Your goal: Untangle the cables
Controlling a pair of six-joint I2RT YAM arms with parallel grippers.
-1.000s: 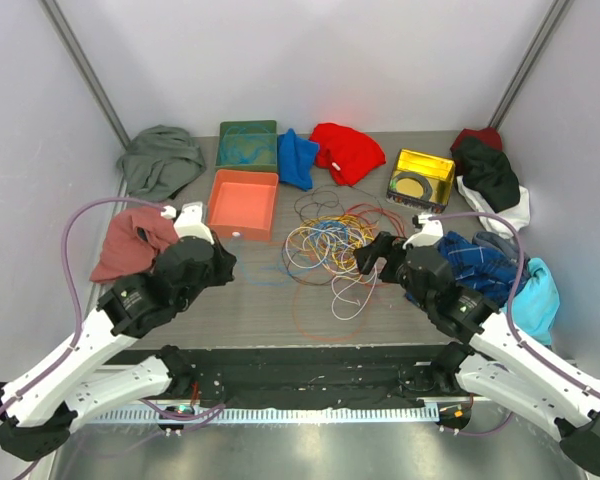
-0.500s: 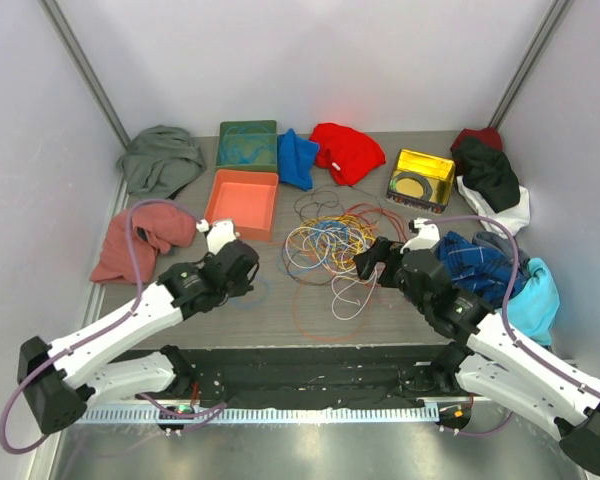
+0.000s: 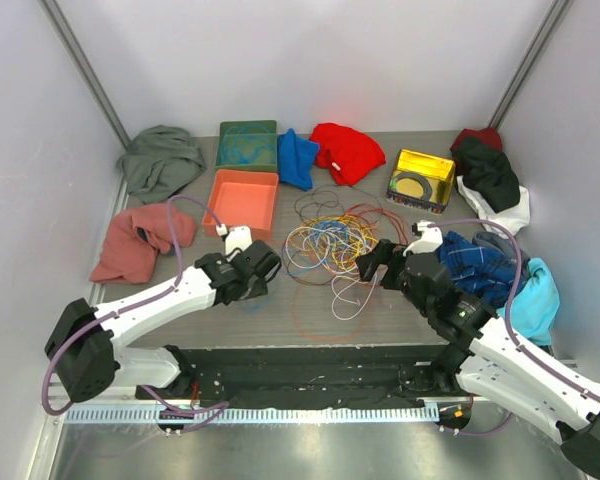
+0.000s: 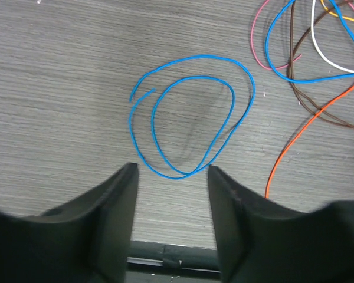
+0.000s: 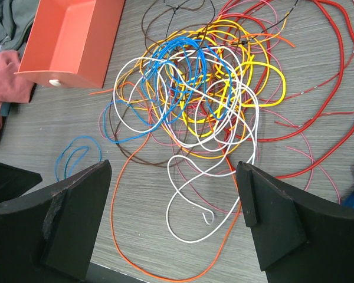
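Note:
The cables [image 3: 330, 240] lie in a tangled heap of blue, yellow, white, red, orange and brown loops mid-table; the right wrist view shows the heap [image 5: 206, 94] close up. A small blue cable loop [image 4: 189, 118] lies apart, left of the heap. My left gripper [image 4: 172, 177] hovers just short of that loop, open, nothing between its fingers; from above, the left gripper [image 3: 263, 268] sits left of the heap. My right gripper [image 5: 172, 165] stands wide open above a white loop [image 5: 206, 218] and an orange strand [image 5: 118, 224], at the heap's near right edge [image 3: 372, 265].
An orange tray [image 3: 243, 203], a green box [image 3: 247, 145] and a yellow tin [image 3: 421, 178] stand behind the heap. Cloths lie around: grey [image 3: 160, 160], blue [image 3: 298, 158], red [image 3: 347, 152], dull red [image 3: 135, 240], plaid [image 3: 480, 262], teal [image 3: 535, 295].
My left arm has swung rightwards from the dull red cloth to the small blue loop, and its jaws have opened. The right arm has barely moved.

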